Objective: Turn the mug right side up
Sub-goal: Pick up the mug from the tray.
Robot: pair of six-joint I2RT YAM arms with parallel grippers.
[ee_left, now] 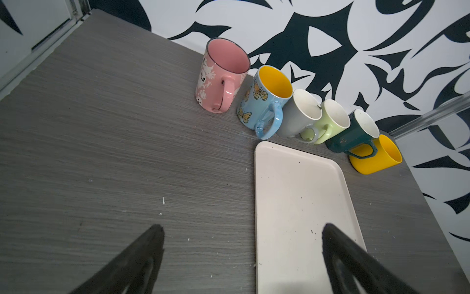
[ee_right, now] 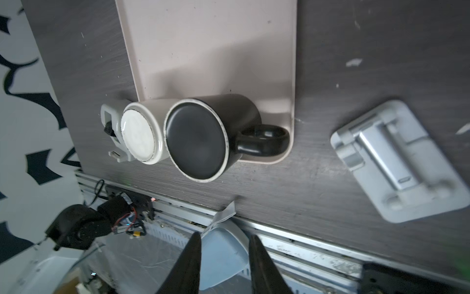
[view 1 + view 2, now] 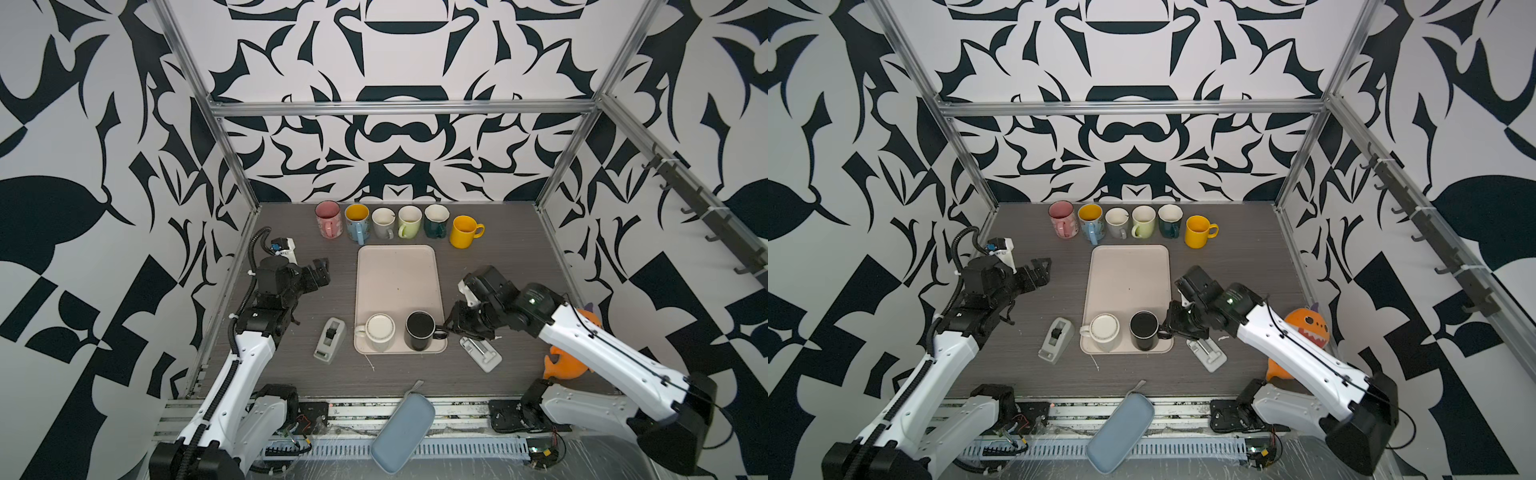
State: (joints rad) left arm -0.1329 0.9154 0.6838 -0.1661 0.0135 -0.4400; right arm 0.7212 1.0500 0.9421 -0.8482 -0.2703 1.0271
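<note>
At the lower right corner of the tray (image 3: 397,270) in both top views, the black mug (image 3: 419,331) stands base up, not yet turned. My right claw (image 3: 448,331) hovers just beside its handle (image 3: 439,333), jaws partly apart, holding nothing. Grasp and flip are both left, I judge. My left claw (image 3: 321,272) hangs wide open.

White mug (image 2: 138,135) stands right of tape dispenser (image 2: 112,105).
</note>
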